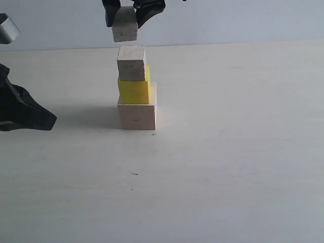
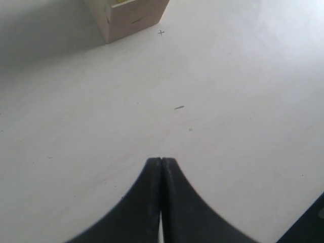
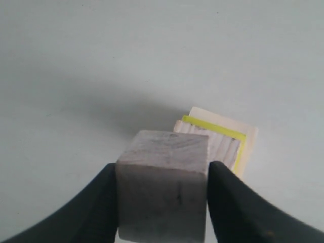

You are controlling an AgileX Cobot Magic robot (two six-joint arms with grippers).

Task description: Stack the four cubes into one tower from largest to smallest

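Hovering above three-cube tower (image 1: pixel 134 92), right claw (image 3: pixel 163 202) grasping small cube (image 3: pixel 163 167), left claw (image 2: pixel 161 164) clenched, well aside

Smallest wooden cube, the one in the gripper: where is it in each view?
Exterior view: small cube at top centre, clamped in the right gripper just above the medium cube.
Left wrist view: not in it.
Right wrist view: in the foreground, between the gripper's fingers.
Shared landmark: large pale cube, the base of the stack, seen in all three views.
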